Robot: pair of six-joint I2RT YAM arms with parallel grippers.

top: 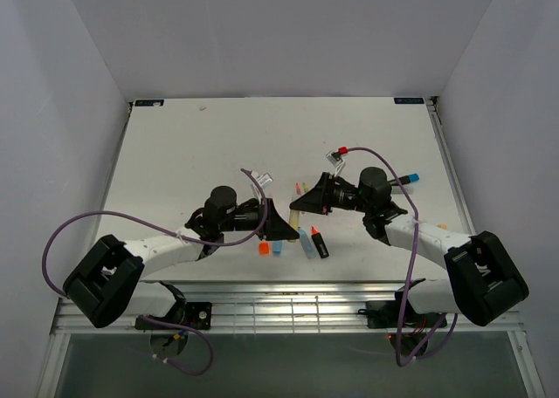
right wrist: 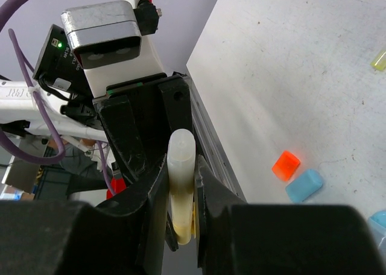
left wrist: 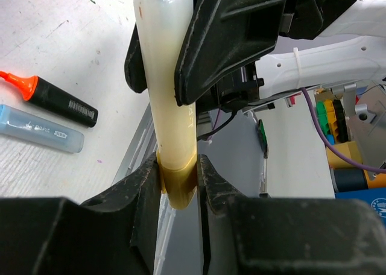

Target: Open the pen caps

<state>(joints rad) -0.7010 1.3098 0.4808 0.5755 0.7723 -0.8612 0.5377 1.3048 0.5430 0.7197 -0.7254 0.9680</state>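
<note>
An amber cap (left wrist: 178, 190) sits on the end of a pale cream pen (left wrist: 166, 76), which is held between two robot arms over a white table (top: 218, 145). The left gripper (left wrist: 178, 177) is clamped on this cap, with one black finger pressed to each side. The right gripper (right wrist: 181, 193) is clamped around the pen's barrel further along, so the two grippers almost meet nose to nose. Just beside the pen, towards the arm bases on the left arm's side, an orange cap (right wrist: 286, 164) and a blue cap (right wrist: 304, 185) lie loose on the table, close together. Also near the pen, on the right arm's side, a light blue marker (left wrist: 39, 127) and a black marker (left wrist: 60, 103) with a bare orange tip lie side by side. A small yellow cap (right wrist: 379, 60) lies beyond the pen, away from the arm bases
</note>
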